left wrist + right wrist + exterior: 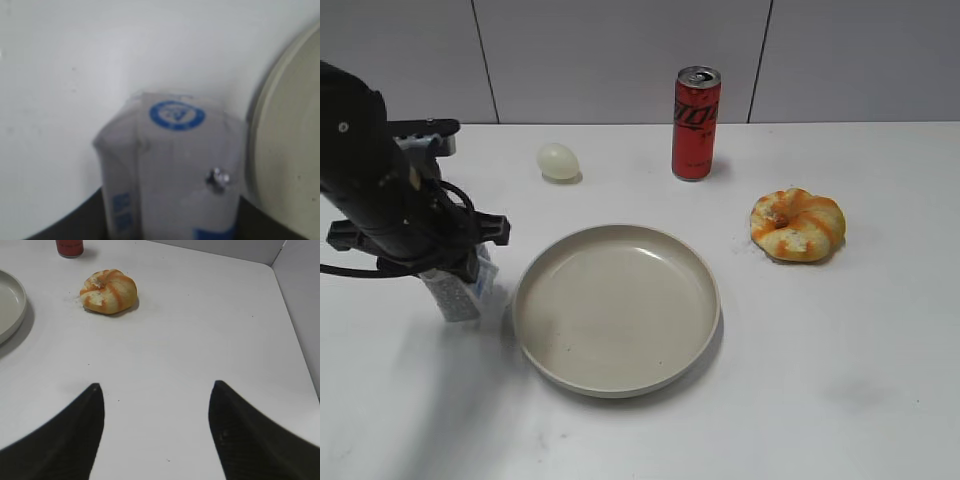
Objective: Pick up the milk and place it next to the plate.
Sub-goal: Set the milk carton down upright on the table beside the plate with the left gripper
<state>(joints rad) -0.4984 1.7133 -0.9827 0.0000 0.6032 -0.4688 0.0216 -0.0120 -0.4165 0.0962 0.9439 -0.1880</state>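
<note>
Two arms: left fingers (pixel 460 285) clamp milk (pixel 458 293) beside plate (pixel 616 308); right fingers (pixel 155 425) spread wide, holding nothing.

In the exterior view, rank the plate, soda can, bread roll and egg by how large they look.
1. Plate, by far the widest.
2. Bread roll and soda can: similar, unsure; the can stands farther back.
3. Egg, smallest.
</note>
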